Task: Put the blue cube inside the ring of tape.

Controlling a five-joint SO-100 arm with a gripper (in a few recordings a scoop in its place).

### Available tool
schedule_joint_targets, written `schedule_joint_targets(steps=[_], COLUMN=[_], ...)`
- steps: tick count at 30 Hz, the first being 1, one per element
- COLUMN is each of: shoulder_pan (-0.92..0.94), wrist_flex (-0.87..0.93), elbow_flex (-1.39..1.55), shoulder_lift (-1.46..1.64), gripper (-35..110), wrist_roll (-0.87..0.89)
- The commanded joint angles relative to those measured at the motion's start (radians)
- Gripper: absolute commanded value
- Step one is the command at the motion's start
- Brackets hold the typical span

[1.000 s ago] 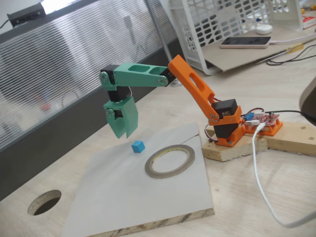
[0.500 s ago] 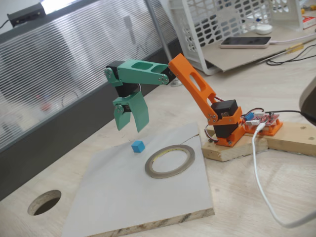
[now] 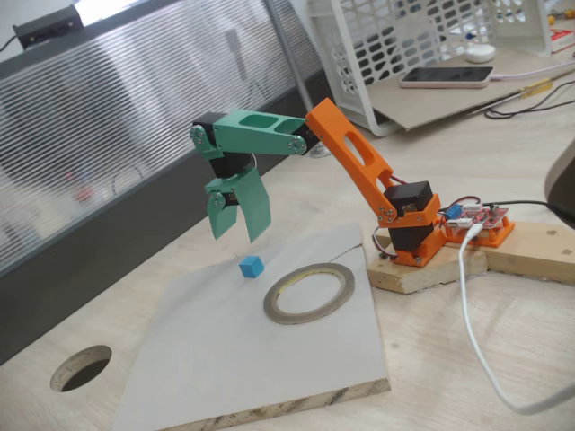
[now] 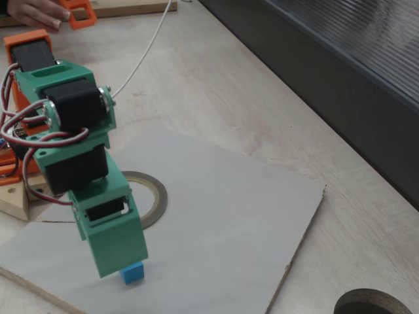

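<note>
Fixed view: hand [image 3: 235, 235] hangs w/ fingers apart, empty, above blue cube [image 3: 251, 266]; drop straight, straddle cube, pinch, then carry to ring of tape [image 3: 310, 293].

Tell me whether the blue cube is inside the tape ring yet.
Out. The blue cube sits on the grey board, apart from the tape ring, whose middle is bare. The open gripper hangs above the cube.

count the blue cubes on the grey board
1. The cube sits on the board just left of the tape ring in a fixed view, outside it, below the open claw. None seems hidden.
</note>
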Motion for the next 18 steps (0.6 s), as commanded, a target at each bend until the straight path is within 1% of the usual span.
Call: schedule_joint_targets(steps=[1,18], shoulder_pan=[0.012,0.006], wrist_flex=[0.012,0.003], elbow_flex=[-0.005,-0.005], shoulder_lift=[0.029,0.026], gripper=[57,57], wrist_roll=[0.006,0.006])
